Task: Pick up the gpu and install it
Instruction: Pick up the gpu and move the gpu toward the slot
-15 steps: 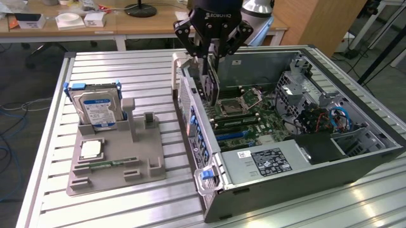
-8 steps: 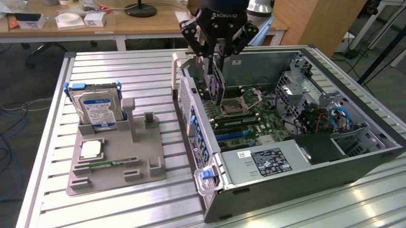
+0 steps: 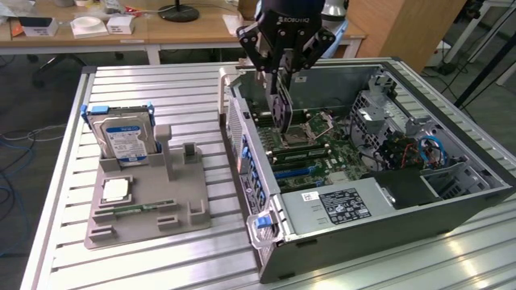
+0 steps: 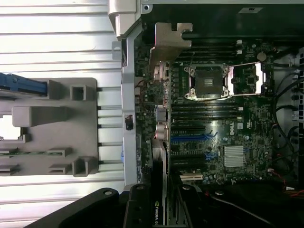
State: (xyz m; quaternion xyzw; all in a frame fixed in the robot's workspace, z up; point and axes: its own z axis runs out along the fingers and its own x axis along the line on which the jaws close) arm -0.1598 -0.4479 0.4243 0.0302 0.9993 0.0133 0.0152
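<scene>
The gpu (image 3: 280, 112), a thin dark card, hangs upright over the motherboard (image 3: 310, 151) inside the open computer case (image 3: 266, 241). My gripper (image 3: 281, 84) is shut on its upper edge. In the wrist view the gpu (image 4: 159, 156) appears edge-on, running from my gripper (image 4: 159, 206) out to its pale metal bracket (image 4: 167, 45) by the case's rear wall. The card is above the expansion slots (image 4: 190, 138), clear of them.
On the exterior view's left a grey fixture (image 3: 145, 211) stands on the slatted table and holds a silver hard drive (image 3: 121, 136), a slim green memory stick (image 3: 133, 210) and a small chip (image 3: 117, 190). The power supply (image 3: 339, 205) and drive cage (image 3: 379, 109) line the case.
</scene>
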